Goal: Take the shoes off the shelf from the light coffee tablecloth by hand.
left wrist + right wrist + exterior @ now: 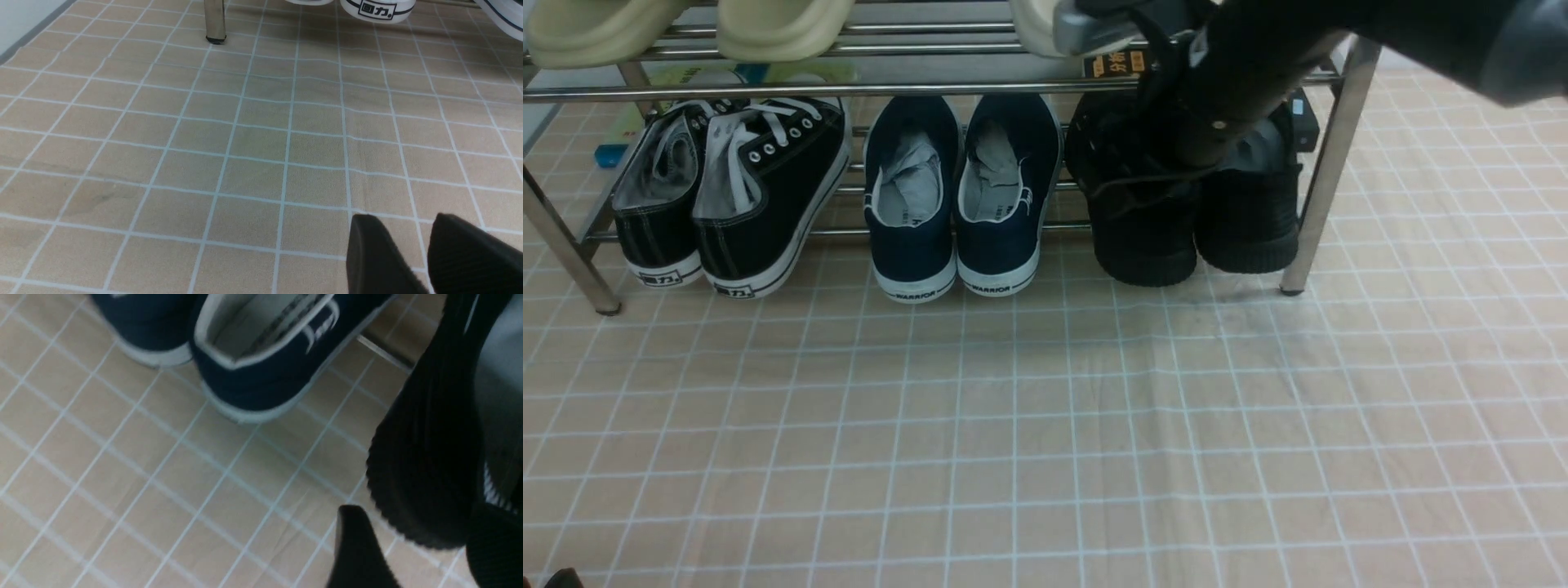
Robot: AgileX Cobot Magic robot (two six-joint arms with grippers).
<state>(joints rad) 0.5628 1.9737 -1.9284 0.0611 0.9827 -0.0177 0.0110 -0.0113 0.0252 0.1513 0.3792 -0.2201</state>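
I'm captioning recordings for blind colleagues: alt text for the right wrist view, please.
The robot's open right hand is at an all-black knit sneaker, one finger on either side of its heel end; beside it sit navy white-soled shoes, above a beige cloth with white grid lines.

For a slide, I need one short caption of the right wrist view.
Open right hand beside an all-black sneaker, navy shoes nearby.

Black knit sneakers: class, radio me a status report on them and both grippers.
Right gripper open at black knit sneakers, not clamped. Sneakers still on rack. Left gripper open, away over cloth. Navy pair close alongside.
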